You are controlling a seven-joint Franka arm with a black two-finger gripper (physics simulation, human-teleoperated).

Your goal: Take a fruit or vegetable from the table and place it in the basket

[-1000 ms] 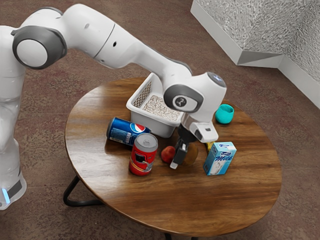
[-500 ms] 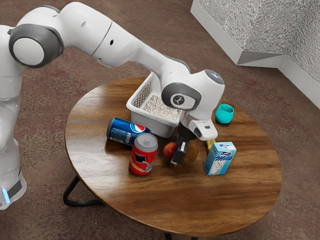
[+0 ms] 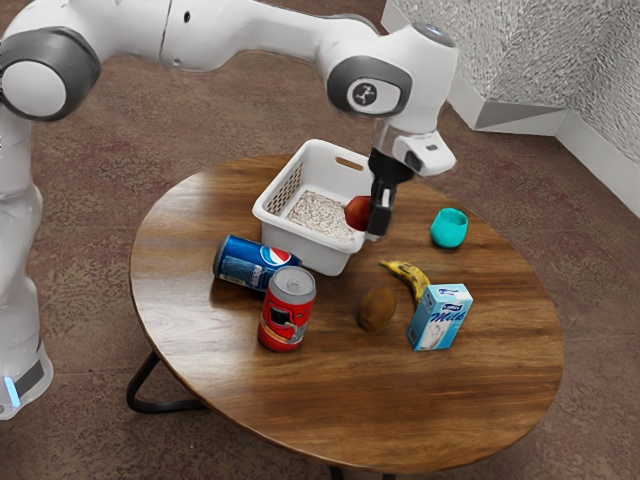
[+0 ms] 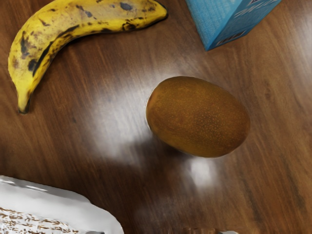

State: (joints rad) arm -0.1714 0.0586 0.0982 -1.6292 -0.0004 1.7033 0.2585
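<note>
Raised above the table, my gripper point(image 3: 372, 218) is shut on a red apple point(image 3: 357, 212), which shows on the exterior view's left of the black finger. In that view they overlap the right edge of the white basket point(image 3: 300, 238); whether they are over it or beside it I cannot tell. A brown kiwi point(image 3: 377, 309) and a yellow banana point(image 3: 407, 272) lie on the table. The wrist view has the kiwi point(image 4: 197, 117), the banana point(image 4: 73, 24) and part of the basket's rim point(image 4: 92, 212).
A blue can point(image 3: 240, 262) lies beside the basket, with a red can point(image 3: 284, 320) upright close to it. The milk carton point(image 3: 440, 320) stands by the banana, and a turquoise cup point(image 3: 449, 228) is farther back on the wooden table point(image 3: 400, 410).
My gripper has closed on the apple and lifted it off the table, moving up and toward the basket's side. The kiwi and banana, partly covered before, are now uncovered and stay in place.
</note>
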